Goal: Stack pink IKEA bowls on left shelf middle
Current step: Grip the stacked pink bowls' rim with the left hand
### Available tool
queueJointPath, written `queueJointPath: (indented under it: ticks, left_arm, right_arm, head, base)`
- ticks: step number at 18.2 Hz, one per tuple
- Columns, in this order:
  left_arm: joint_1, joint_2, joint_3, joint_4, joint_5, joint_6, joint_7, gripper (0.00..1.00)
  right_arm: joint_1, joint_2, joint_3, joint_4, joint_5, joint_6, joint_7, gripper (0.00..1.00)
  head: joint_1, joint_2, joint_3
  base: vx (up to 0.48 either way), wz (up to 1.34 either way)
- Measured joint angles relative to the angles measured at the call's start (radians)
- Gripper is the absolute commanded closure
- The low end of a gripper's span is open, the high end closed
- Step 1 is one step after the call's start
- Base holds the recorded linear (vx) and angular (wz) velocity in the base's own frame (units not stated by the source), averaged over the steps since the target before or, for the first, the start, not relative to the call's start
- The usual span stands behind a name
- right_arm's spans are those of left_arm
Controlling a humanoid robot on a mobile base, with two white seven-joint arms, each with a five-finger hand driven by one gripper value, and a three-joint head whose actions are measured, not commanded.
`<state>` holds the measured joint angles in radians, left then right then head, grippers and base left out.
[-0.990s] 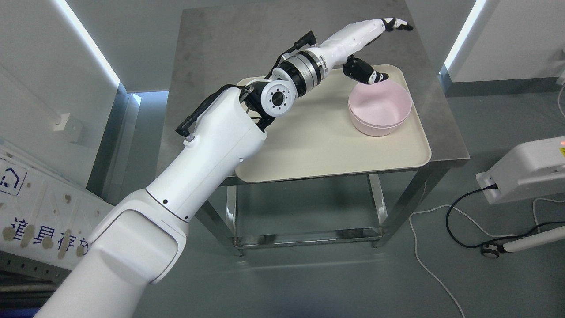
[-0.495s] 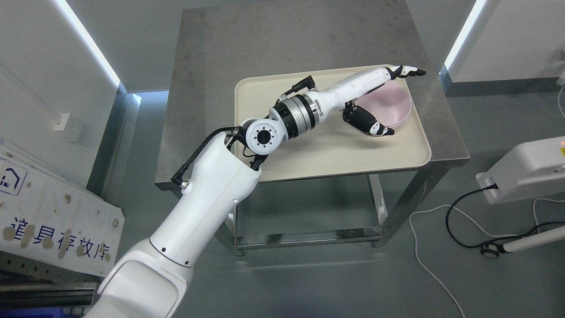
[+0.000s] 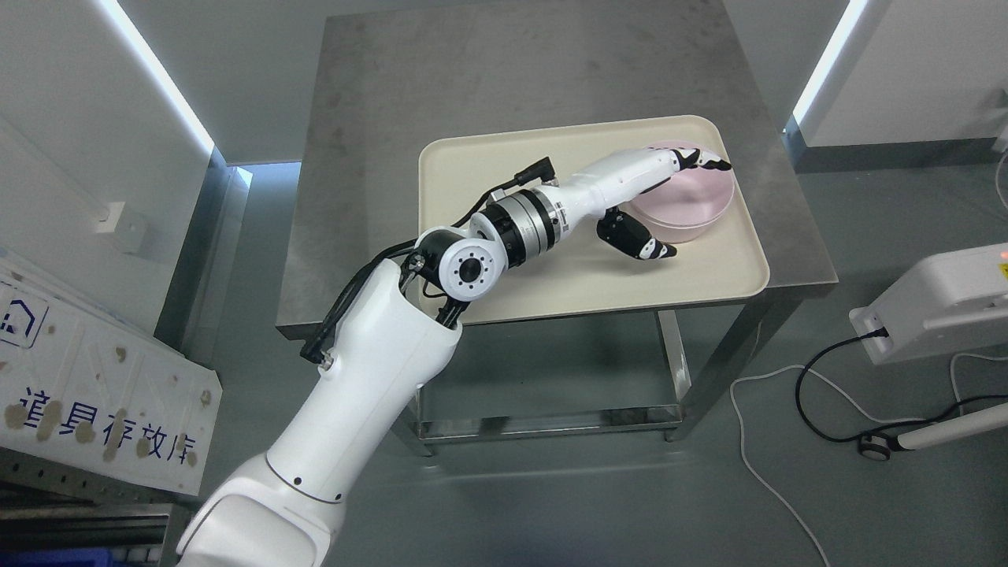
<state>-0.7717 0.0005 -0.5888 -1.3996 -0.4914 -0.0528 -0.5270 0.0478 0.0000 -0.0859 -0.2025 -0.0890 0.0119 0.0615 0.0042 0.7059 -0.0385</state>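
The stacked pale pink, round, smooth plastic bowls (image 3: 697, 203) sit upright, nested one inside another, on the far right part of a cream rectangular tray (image 3: 551, 276), partly hidden from view.

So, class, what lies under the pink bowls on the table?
The pink bowls sit on a cream tray, which rests on the steel table. The left hand covers their near-left side, so contact there is hidden.

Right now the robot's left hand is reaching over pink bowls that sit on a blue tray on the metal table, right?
Not quite: the tray is cream, not blue, as the head view shows. The left hand does reach over the pink bowls on the metal table.
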Motion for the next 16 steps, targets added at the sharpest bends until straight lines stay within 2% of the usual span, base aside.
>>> queueJointPath:
  ticks: [6, 10, 16]
  left_arm:
    - [-0.018, 0.000, -0.034, 0.016, -0.068, 0.004, -0.001, 0.38]
    - [-0.061, 0.000, -0.058, 0.056, -0.107, -0.003, -0.001, 0.49]
    - [-0.090, -0.001, -0.081, 0.109, -0.138, -0.042, 0.000, 0.56]
  right_arm:
    - [0.000, 0.000, 0.000, 0.000, 0.000, 0.000, 0.000, 0.00]
    - [0.000, 0.000, 0.000, 0.000, 0.000, 0.000, 0.000, 0.00]
    - [0.000, 0.000, 0.000, 0.000, 0.000, 0.000, 0.000, 0.00]
  head:
    - [0.0000, 0.000, 0.000]
    - [0.0000, 0.000, 0.000]
    - [0.0000, 0.000, 0.000]
  base:
    - [0.000, 0.00]
    - [0.000, 0.00]
    - [0.000, 0.00]
